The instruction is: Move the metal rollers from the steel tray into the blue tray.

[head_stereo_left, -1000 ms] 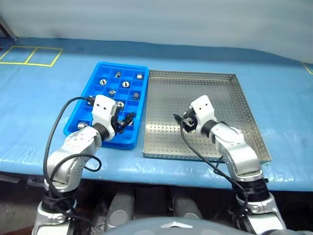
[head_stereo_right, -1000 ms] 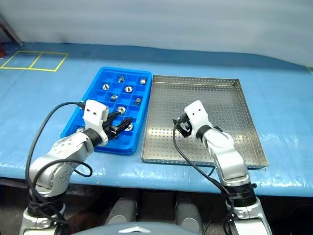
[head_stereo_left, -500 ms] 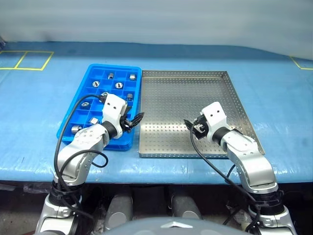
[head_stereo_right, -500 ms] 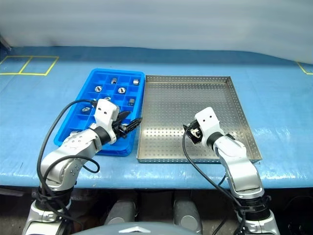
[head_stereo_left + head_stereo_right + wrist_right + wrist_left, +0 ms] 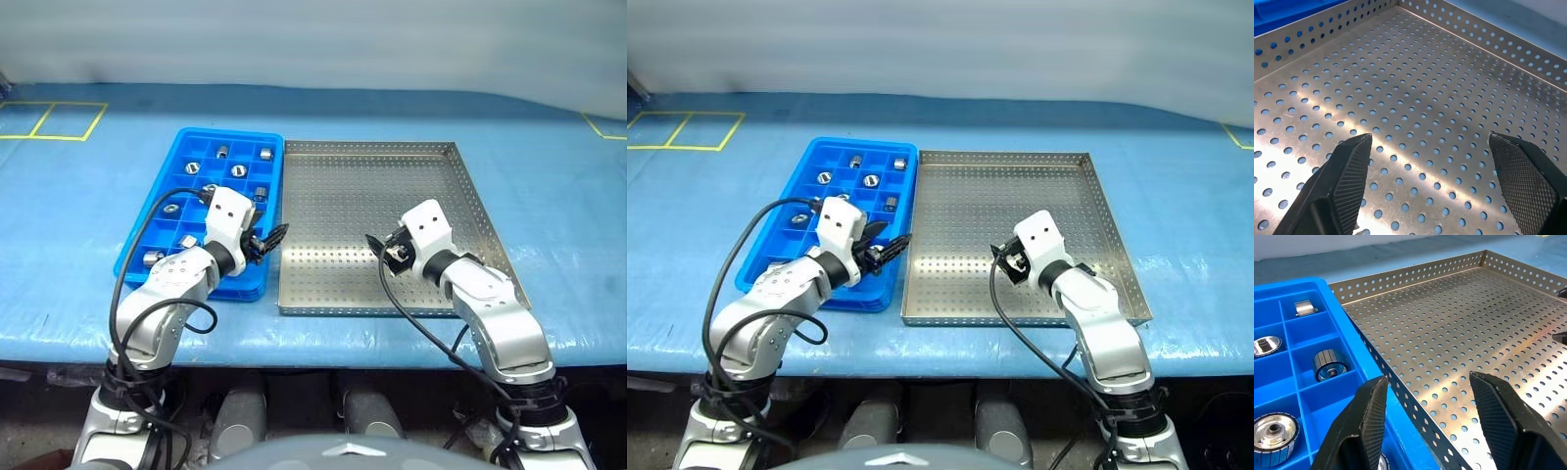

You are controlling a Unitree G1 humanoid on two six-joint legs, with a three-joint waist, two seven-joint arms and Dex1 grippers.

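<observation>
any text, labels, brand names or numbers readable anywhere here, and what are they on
None can be read.
Blue tray: no lettering shows.
Steel tray: only punched holes, no marks.
Rollers: bare metal, no readable stamp.
Table cover: yellow tape lines, no writing.
Left pincer and right pincer: textured black pads, no label.

Blue-covered table [image 5: 549, 176], 2 trays side-by-side

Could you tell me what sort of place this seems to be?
Probably a workshop or factory parts-sorting bench: a perforated steel tray, a blue tray of compartments holding metal rollers, and a blue table cover with yellow tape marks.
</observation>
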